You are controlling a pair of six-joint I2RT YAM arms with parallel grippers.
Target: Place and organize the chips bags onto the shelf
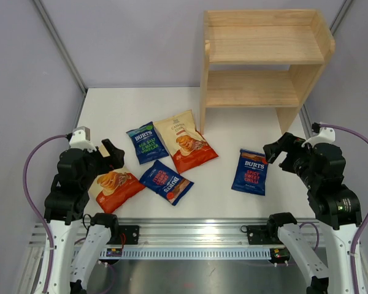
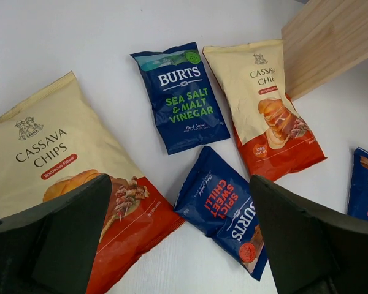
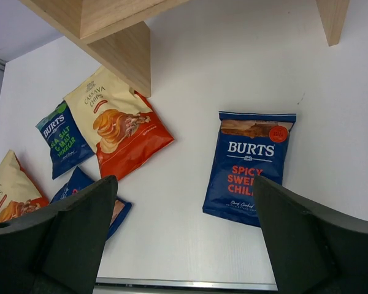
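You have five chips bags (image 1: 186,144) lying flat on the table (image 1: 233,205) in front of the shelf (image 1: 264,55). Your left gripper (image 2: 181,202) and right gripper (image 3: 184,190) hover over them, jaws wide apart, empty.

A white table (image 1: 214,184) fills the middle of the frame. Pale grey walls (image 1: 141,43) close it in at the top and on both sides, and a thin metal strut (image 1: 60,46) runs diagonally down the upper left. Along the bottom lies a slotted aluminium rail (image 1: 196,252), with a dull metal plate (image 1: 202,278) below it.
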